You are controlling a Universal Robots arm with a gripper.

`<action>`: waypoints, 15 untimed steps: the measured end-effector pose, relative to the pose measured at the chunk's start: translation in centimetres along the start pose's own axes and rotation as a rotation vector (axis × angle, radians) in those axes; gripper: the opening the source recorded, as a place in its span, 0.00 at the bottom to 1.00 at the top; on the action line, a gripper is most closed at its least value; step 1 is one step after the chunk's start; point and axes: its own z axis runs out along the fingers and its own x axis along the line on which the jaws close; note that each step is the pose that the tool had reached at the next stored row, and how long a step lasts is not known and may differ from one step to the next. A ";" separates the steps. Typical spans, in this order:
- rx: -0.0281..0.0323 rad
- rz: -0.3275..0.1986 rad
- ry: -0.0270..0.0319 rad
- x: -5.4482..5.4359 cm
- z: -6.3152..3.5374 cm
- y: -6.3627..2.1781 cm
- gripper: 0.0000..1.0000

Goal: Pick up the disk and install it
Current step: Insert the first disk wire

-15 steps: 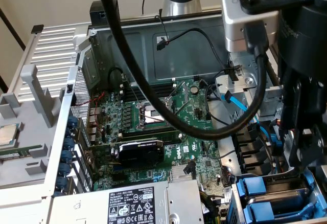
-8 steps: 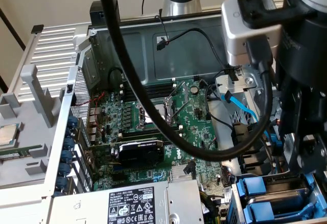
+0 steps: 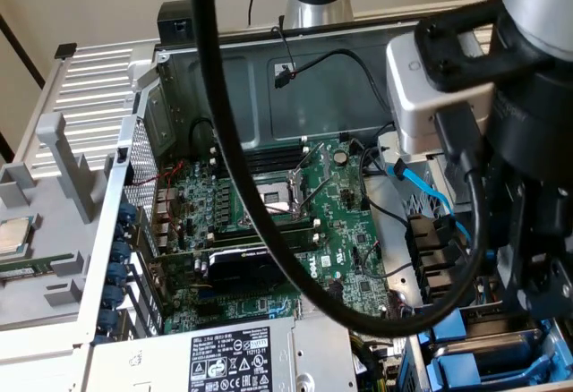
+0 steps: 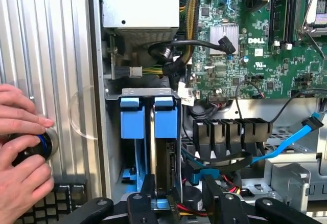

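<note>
The disk (image 4: 166,152) stands on edge in the drive bay, a dark slab under a bright blue carrier rail, with a second blue carrier (image 4: 130,132) in the slot beside it. My gripper (image 4: 179,201) hovers right over the bay's end. Its black fingers (image 4: 140,201) stand apart on either side of the disk's end. One finger is close against the blue rail, while the other is well clear of it, with wires showing in the gap. The jaws are open and grip nothing. In the exterior view the arm's wrist (image 3: 528,141) hangs over the blue drive bay (image 3: 466,361) at the lower right.
A person's hands (image 4: 20,152) rest on a blue-ringed black knob on the ribbed metal tabletop (image 4: 56,55). The grey power supply (image 4: 138,4) adjoins the bay. The green motherboard (image 4: 245,40), a row of black connectors (image 4: 230,132) and a blue cable (image 4: 286,144) lie beside it.
</note>
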 end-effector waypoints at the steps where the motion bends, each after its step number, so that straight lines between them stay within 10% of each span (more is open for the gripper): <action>1: -0.0005 -0.009 -0.0016 0.0 0.19 0.03 0.49; 10: -0.0027 -0.045 -0.0212 1.1 0.64 0.08 0.49; 15: -0.0024 -0.043 -0.0661 1.5 0.62 0.01 0.49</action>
